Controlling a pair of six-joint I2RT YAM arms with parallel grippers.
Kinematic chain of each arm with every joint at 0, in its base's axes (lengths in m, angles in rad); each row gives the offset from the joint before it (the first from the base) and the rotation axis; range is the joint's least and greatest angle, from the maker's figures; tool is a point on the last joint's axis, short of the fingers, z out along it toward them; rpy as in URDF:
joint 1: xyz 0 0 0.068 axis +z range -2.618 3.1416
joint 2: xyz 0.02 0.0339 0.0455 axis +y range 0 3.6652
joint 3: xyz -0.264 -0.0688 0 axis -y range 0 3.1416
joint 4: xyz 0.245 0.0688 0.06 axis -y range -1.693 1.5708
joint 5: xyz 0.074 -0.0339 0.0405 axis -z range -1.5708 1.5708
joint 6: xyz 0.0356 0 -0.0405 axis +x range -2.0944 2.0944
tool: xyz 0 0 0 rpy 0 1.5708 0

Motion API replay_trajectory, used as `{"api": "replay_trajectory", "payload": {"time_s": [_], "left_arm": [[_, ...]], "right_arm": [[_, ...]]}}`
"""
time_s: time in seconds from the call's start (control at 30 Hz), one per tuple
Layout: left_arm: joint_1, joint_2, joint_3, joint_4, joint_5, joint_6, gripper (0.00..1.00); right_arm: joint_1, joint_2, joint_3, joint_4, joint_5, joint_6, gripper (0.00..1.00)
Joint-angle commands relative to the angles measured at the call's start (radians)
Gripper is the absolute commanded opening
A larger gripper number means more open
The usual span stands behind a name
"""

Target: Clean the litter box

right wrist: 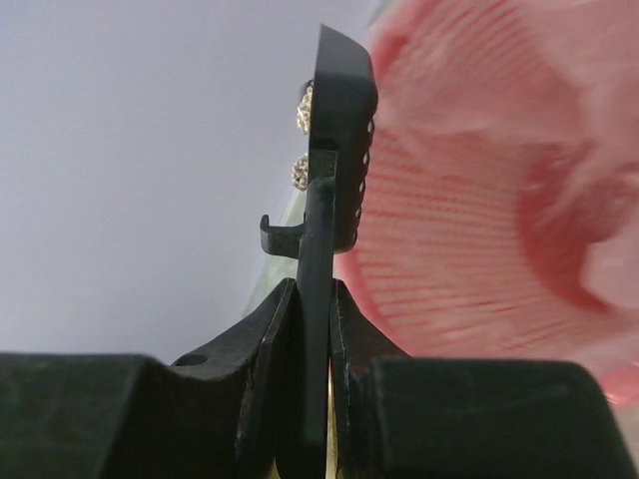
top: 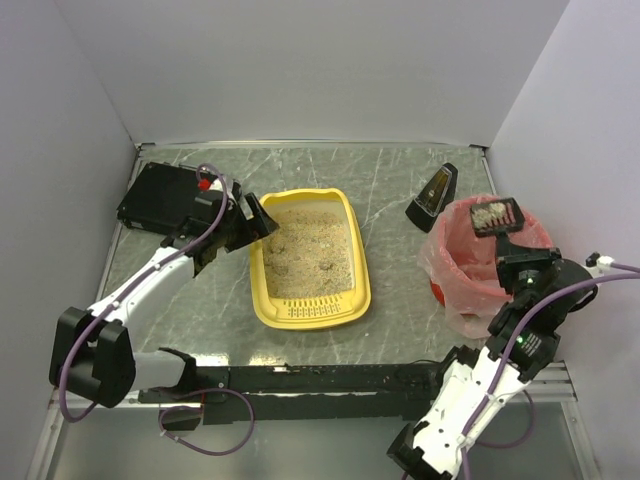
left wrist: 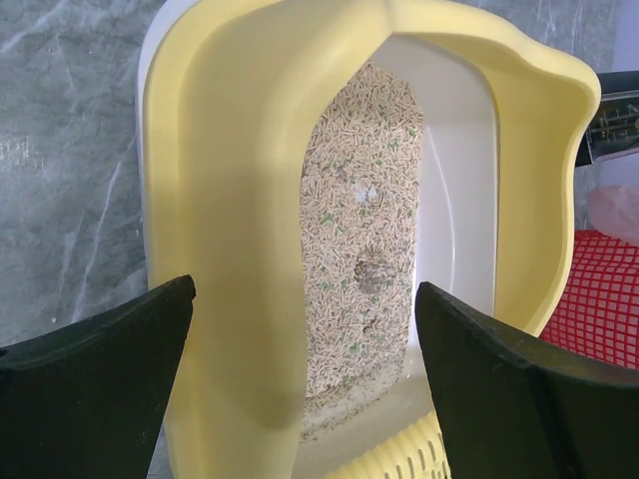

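The yellow litter box (top: 260,290) with beige litter sits mid-table, slotted rim at its near end. It fills the left wrist view (left wrist: 230,200), where a dark clump (left wrist: 371,271) lies in the litter. My left gripper (top: 255,218) is open at the box's far left corner, its jaws (left wrist: 305,389) apart on either side of the box wall. My right gripper (top: 513,250) is shut on the handle of a black slotted scoop (top: 497,216), held over the pink-red bag-lined bin (top: 455,262). The scoop (right wrist: 339,150) carries pale litter clumps.
A flat black rectangular box (top: 160,197) lies at the back left behind my left arm. A small black wedge-shaped object (top: 432,197) stands left of the bin. Grey walls close the table on three sides.
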Motion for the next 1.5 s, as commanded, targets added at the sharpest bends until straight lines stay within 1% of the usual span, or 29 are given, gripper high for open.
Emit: {"api": "replay_trajectory", "payload": {"time_s": [0.0,0.07,0.2,0.3,0.43,0.5,0.57,0.63,0.67,0.7,0.73,0.77,0.83,0.97,1.1,1.23,1.3,1.4,1.47], "left_arm": [[0.017,0.014,0.042,0.050,0.051,0.009,0.97],[0.021,0.026,0.043,0.057,0.071,0.009,0.97],[0.033,0.049,0.048,0.057,0.093,0.009,0.97],[0.037,0.055,0.045,0.064,0.097,0.007,0.97],[0.039,0.063,0.048,0.061,0.091,0.007,0.97],[0.040,0.070,0.051,0.060,0.090,0.005,0.97],[0.042,0.080,0.054,0.056,0.090,0.004,0.97],[0.042,0.089,0.056,0.054,0.093,0.002,0.97],[0.042,0.090,0.057,0.053,0.094,0.002,0.97],[0.044,0.092,0.056,0.053,0.094,0.004,0.97],[0.044,0.095,0.057,0.050,0.093,0.002,0.97],[0.044,0.097,0.057,0.048,0.091,0.004,0.97],[0.045,0.097,0.057,0.045,0.082,0.005,0.97],[0.047,0.101,0.059,0.050,0.090,0.007,0.97],[0.047,0.107,0.057,0.045,0.085,0.007,0.97],[0.048,0.107,0.057,0.050,0.087,0.005,0.97],[0.048,0.109,0.059,0.048,0.081,0.007,0.97],[0.048,0.110,0.060,0.042,0.076,0.010,0.97],[0.048,0.109,0.060,0.042,0.074,0.009,0.97]], "right_arm": [[-0.003,-0.014,0.089,-0.117,0.233,-0.107,0.00],[-0.001,-0.029,0.086,-0.150,0.284,-0.115,0.00],[0.001,0.015,0.022,-0.189,0.257,-0.188,0.00],[0.002,0.058,-0.008,-0.181,0.257,-0.228,0.00],[0.007,0.066,-0.009,-0.172,0.339,-0.271,0.00],[0.019,0.124,0.005,-0.199,0.353,-0.317,0.00],[0.080,0.158,0.006,-0.226,0.387,-0.334,0.00],[0.161,0.184,0.008,-0.235,0.520,-0.314,0.00],[0.286,0.195,0.017,-0.255,0.574,-0.296,0.00],[0.342,0.224,0.031,-0.267,0.627,-0.258,0.00],[0.403,0.241,0.066,-0.281,0.716,-0.239,0.00],[0.481,0.259,0.083,-0.314,0.747,-0.219,0.00],[0.523,0.285,0.110,-0.327,0.786,-0.196,0.00],[0.534,0.281,0.118,-0.348,0.812,-0.194,0.00],[0.553,0.296,0.118,-0.364,0.778,-0.205,0.00],[0.643,0.313,0.179,-0.411,0.818,-0.193,0.00],[0.678,0.309,0.195,-0.407,0.826,-0.210,0.00],[0.732,0.304,0.201,-0.347,0.815,-0.257,0.00],[0.796,0.308,0.207,-0.319,0.809,-0.271,0.00]]}}
